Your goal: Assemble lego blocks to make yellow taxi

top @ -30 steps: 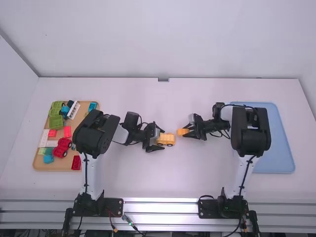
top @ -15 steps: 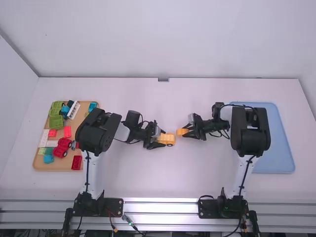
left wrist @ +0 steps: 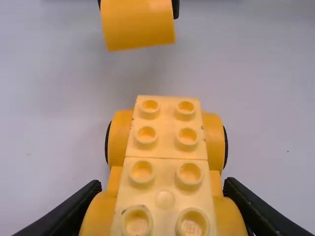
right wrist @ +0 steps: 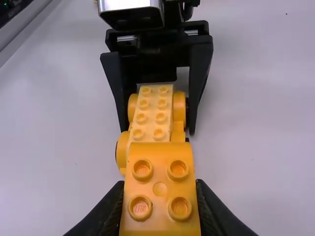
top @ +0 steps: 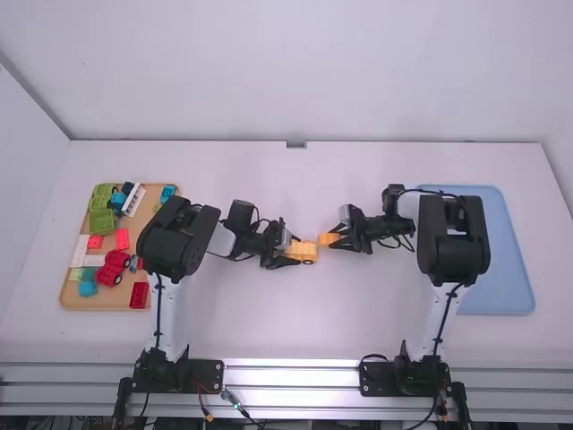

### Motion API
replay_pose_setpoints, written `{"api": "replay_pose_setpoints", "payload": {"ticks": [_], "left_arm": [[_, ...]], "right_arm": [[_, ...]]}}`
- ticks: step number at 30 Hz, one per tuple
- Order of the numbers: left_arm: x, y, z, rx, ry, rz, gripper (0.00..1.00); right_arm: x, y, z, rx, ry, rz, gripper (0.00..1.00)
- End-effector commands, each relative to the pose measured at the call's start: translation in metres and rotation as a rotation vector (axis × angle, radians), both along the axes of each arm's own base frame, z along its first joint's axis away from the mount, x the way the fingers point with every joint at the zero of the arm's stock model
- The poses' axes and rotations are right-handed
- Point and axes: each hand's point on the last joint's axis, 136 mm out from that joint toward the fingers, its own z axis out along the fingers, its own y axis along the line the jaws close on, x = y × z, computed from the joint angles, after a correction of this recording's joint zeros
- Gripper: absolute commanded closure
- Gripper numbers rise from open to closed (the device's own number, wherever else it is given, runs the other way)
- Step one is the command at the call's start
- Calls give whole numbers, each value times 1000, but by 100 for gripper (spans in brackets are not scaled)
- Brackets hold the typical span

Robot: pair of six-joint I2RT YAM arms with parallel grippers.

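High view, middle of frame: the yellow car base (top: 306, 252) sat in the left gripper (top: 293, 253), fingers closing toward its two sides, studs up. Just off its right end, the orange block (top: 326, 239), held between the closed fingers of the right gripper (top: 335, 239); left wrist view showed a gap between block and car base. White counter (top: 269, 327) beneath. Left of frame: tan tray (top: 75, 303) with green, red, white and blue pieces. Right of frame: blue tray (top: 512, 269), partly behind the right arm.
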Motion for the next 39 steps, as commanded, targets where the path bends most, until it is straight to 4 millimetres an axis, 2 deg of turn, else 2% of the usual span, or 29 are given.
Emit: {"api": "replay_pose_setpoints", "payload": {"ticks": [1,5,11,17,24,28,32,39], "left_arm": [[-7,-2,-7,-3,24,-17,44],[-7,-2,-7,-5,22,-17,51],[-7,-2,-7,-5,22,-17,59],[-6,-2,-6,-6,18,-17,59],[-4,-3,-5,-10,10,-15,58],[-4,-3,-5,-10,11,-15,59],[-4,-3,-5,-10,10,-15,58],[-4,-3,-5,-10,9,-15,58]], "right_arm": [[6,4,17,9,-34,0,86],[4,9,19,7,-43,17,88],[6,16,32,-27,-93,32,89],[13,26,33,-120,-118,5,93],[-7,41,41,-56,-184,26,94],[-5,42,32,-50,-152,-44,95],[-6,53,23,-31,-130,-83,95],[-14,70,23,-19,-79,-83,100]]}}
